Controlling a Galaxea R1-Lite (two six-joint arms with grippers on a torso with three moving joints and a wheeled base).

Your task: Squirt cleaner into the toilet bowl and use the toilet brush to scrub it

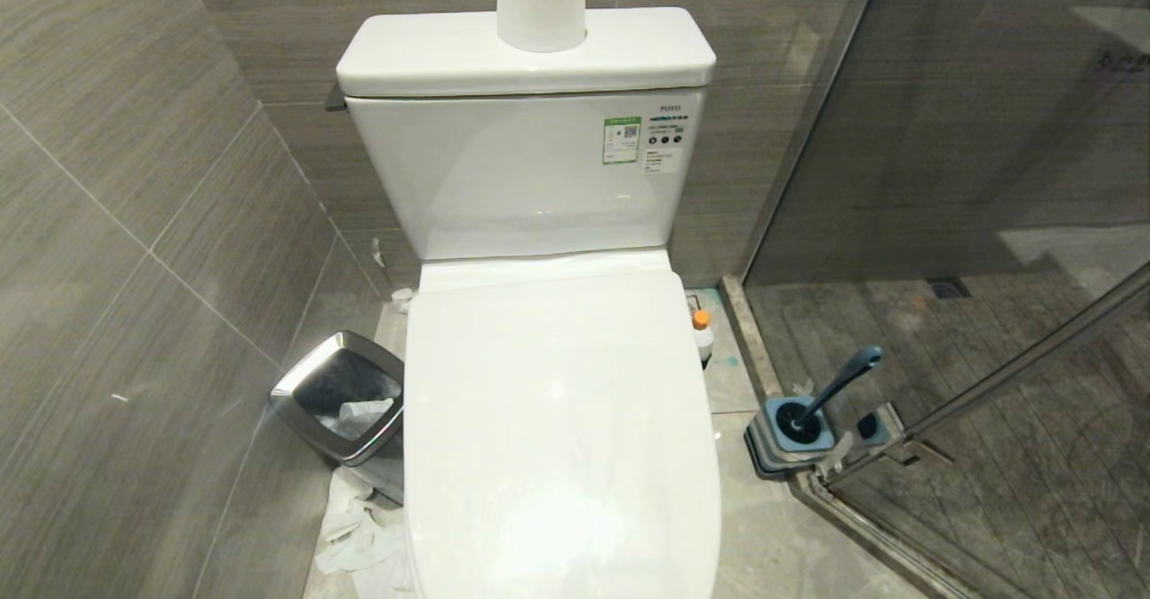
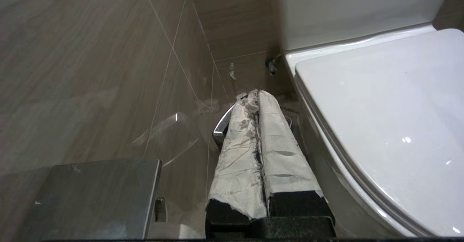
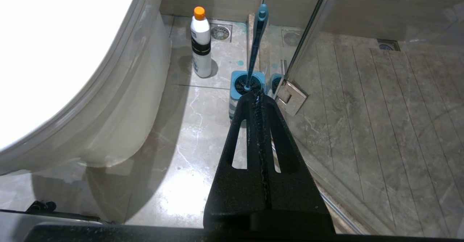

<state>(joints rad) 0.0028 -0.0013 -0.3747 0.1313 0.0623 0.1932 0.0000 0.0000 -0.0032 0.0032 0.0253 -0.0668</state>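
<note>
Beside the toilet (image 1: 557, 419), on the floor at its right, stood the cleaner (image 3: 201, 42), a small white bottle with an orange cap. It stood up straight, so its long side ran up and down, close to the toilet's base but not touching it. Just past the cleaner, a bit farther from the toilet, sat the toilet brush (image 3: 256, 39) in its square blue holder (image 3: 243, 89), with the handle leaning up and away toward the glass shower door (image 1: 952, 222). The toilet's lid was down, so the toilet bowl itself could not be seen. The right gripper (image 3: 258, 98) hung low on that same side, its black fingers pressed together and holding nothing. Seen from the right wrist, the fingers pointed nearly at the brush holder, and the cleaner stood off to the toilet side of that line, a little farther on. The left gripper (image 2: 258, 97) was on the other side of the toilet, near the steel waste bin (image 1: 340, 397), and its paper-wrapped fingers were closed too, with nothing in them. Because the toilet stood between the left gripper and the cleaner, the right arm looked like the nearer one for picking up the bottle. It would likely need to open its fingers and turn a little toward the toilet first.
</note>
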